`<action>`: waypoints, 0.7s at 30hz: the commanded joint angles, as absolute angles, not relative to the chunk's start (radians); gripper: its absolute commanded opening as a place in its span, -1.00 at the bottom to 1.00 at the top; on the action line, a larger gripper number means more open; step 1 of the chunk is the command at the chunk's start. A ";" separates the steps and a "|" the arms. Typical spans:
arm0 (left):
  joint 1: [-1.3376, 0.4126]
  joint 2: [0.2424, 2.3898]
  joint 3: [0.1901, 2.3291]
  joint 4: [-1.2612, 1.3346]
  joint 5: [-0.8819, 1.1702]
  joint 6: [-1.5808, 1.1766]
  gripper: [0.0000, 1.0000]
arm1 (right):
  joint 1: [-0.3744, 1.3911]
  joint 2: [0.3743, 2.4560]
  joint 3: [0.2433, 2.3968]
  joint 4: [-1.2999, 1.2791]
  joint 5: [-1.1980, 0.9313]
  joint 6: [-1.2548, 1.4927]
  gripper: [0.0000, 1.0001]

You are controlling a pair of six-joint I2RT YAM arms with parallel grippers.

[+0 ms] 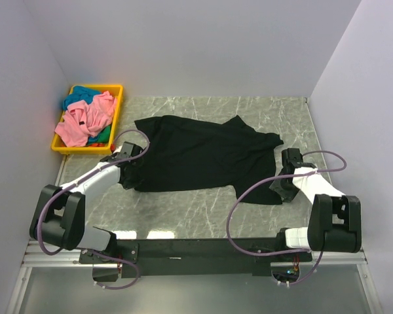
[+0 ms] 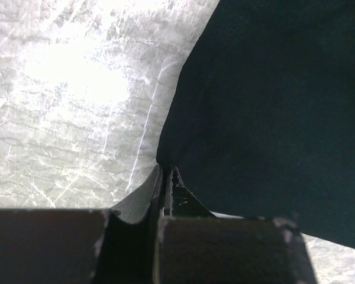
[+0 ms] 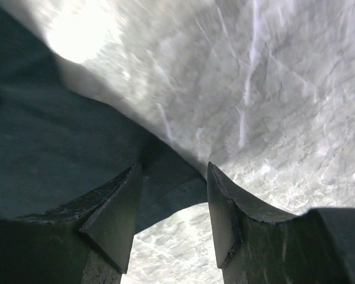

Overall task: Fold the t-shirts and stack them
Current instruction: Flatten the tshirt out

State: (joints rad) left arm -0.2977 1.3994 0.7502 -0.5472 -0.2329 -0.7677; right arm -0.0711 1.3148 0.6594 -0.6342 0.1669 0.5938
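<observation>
The black t-shirt (image 1: 196, 154), seemingly limp and light, lies spread mid-frame on the worktop (image 1: 183, 212) and is probably best taken at its lower corners: the left pincer (image 2: 165, 173) is clamped tight on one edge, the right pincer (image 3: 173, 177) stands part-open astride the other.

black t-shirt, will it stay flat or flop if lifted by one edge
Likely floppy: the black t-shirt lies wrinkled and limp on the table. Probably light, since the left tool pinches only a thin edge.
</observation>
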 commanded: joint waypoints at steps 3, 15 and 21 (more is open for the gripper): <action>-0.299 1.356 0.772 -0.549 -0.222 -0.745 -0.99 | -0.080 1.342 0.634 -0.637 0.158 0.621 0.09; -0.299 1.345 0.769 -0.543 -0.212 -0.741 -0.99 | -0.080 1.362 0.614 -0.623 0.104 0.630 -0.09; -0.299 1.347 0.769 -0.549 -0.216 -0.742 -0.99 | -0.080 1.361 0.611 -0.601 0.061 0.632 -0.65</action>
